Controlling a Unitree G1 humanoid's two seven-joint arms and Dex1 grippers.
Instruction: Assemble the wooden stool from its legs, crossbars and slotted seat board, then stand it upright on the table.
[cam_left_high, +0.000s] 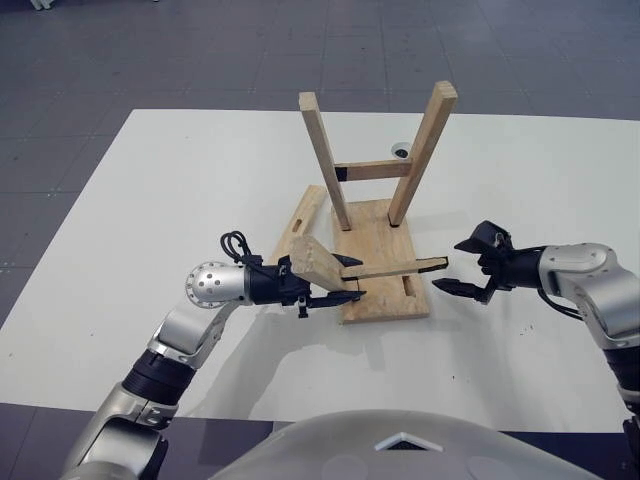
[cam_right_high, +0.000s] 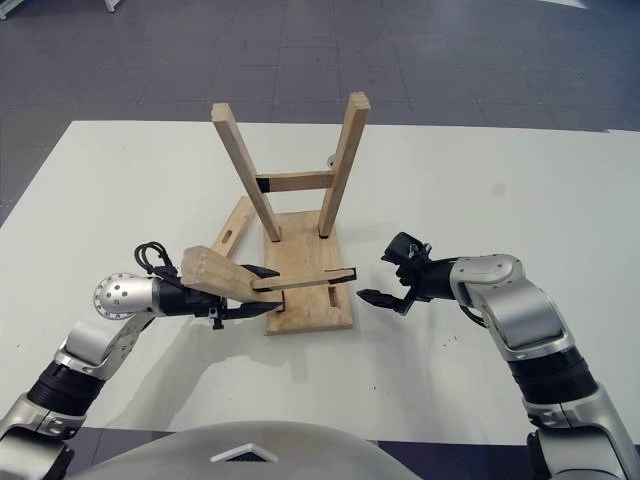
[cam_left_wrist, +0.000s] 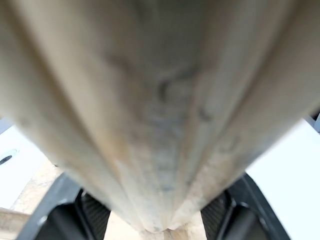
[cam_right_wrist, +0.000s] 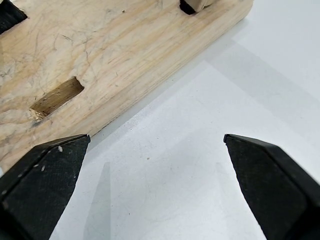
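We are clamping the left gripper (cam_left_high: 345, 280) on a loose stool leg (cam_left_high: 312, 262), its two fingers (cam_left_wrist: 95, 216) pressing on either side of the wood. The leg is tilting at the near left corner of the slotted seat board (cam_left_high: 372, 236). A crossbar (cam_left_high: 400, 268) fixed to that leg is pointing rightward, hovering over the board's near half.

We are holding the right gripper (cam_left_high: 455, 266) with its fingers spread wide and empty, just beside the board's right edge and near the crossbar's free tip, touching neither. An open slot (cam_right_wrist: 56, 96) is showing in the board close to it.

The board is lying flat mid-table, with two upright legs (cam_left_high: 325, 160) standing in its far half, joined by a second crossbar (cam_left_high: 375, 170). Another leg (cam_left_high: 305, 215) is lying flat just beside the board's left edge.

The white table (cam_left_high: 150, 200) is standing over a dark grey tiled floor (cam_left_high: 200, 50). Its surface is stretching well past the board on both sides, and its edges are lying well apart from both grippers.
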